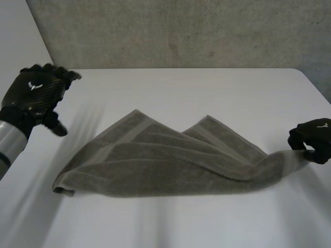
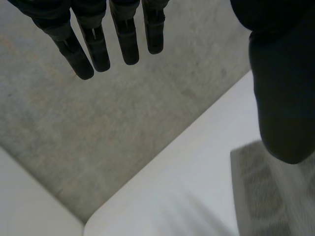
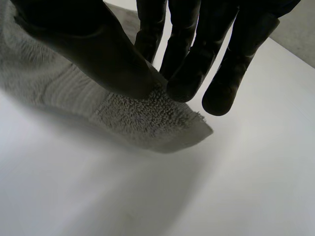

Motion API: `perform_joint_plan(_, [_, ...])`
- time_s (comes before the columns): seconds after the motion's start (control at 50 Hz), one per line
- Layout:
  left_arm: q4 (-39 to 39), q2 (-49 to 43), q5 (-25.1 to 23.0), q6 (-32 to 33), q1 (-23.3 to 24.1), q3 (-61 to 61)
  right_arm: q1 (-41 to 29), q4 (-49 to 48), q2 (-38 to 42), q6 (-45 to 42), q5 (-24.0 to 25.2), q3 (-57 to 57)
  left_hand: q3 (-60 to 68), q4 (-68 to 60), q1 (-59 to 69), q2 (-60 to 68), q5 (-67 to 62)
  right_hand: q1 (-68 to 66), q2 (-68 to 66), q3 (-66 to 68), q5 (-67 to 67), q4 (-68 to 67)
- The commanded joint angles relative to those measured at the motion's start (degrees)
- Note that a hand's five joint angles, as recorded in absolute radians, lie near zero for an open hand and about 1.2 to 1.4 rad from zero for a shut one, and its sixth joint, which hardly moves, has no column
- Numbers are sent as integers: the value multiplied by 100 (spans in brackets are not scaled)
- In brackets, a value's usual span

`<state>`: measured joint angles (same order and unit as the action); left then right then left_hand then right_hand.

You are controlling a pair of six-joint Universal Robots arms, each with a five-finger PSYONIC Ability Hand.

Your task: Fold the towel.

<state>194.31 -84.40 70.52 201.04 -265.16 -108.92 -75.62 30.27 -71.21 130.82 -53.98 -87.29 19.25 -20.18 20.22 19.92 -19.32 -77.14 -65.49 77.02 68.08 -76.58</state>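
Note:
A grey-brown towel [image 1: 165, 165] lies half folded across the middle of the white table [image 1: 207, 93], with two corners pointing to the far side. My right hand [image 1: 314, 139] pinches the towel's right end between thumb and fingers [image 3: 184, 73], holding that corner [image 3: 147, 118] a little above the table. My left hand [image 1: 39, 90] is raised above the table's left edge, apart from the towel, with straight fingers [image 2: 98, 44] and nothing in it. A piece of the towel [image 2: 266, 191] shows under its thumb.
A grey wall [image 1: 181, 31] runs behind the table's far edge. Bare white tabletop surrounds the towel on all sides.

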Motion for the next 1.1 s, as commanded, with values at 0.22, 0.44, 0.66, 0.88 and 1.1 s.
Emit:
perform_joint_plan(0.22, [-1264, -4041, 577, -293, 1459, 4273, -383, -338, 11, 172, -8, -315, 123, -29, 25, 55, 885, -286, -1451, 298, 192, -342])
perform_joint_plan(0.44, [-1967, -5842, 629, -276, 1819, 6567, -383, -461, 116, 172, -8, -403, 224, -130, 126, 156, 784, -286, -1451, 298, 192, -342])
perform_joint_plan(0.66, [-2494, -6703, 629, 268, 1881, 7533, -392, -505, 274, 146, -8, -456, 593, -500, 496, 526, 414, -286, -1451, 298, 192, -342])
perform_joint_plan(0.88, [-2907, -6818, 621, 410, 2162, 7789, -383, -514, 344, 128, -8, -456, 610, -517, 513, 543, 397, -286, -1451, 298, 192, -342])
perform_joint_plan(1.1, [-3092, -6871, 559, 436, 2337, 7780, -375, -514, 336, 119, -8, -482, 694, -601, 597, 627, 313, -286, -1451, 298, 192, -342])
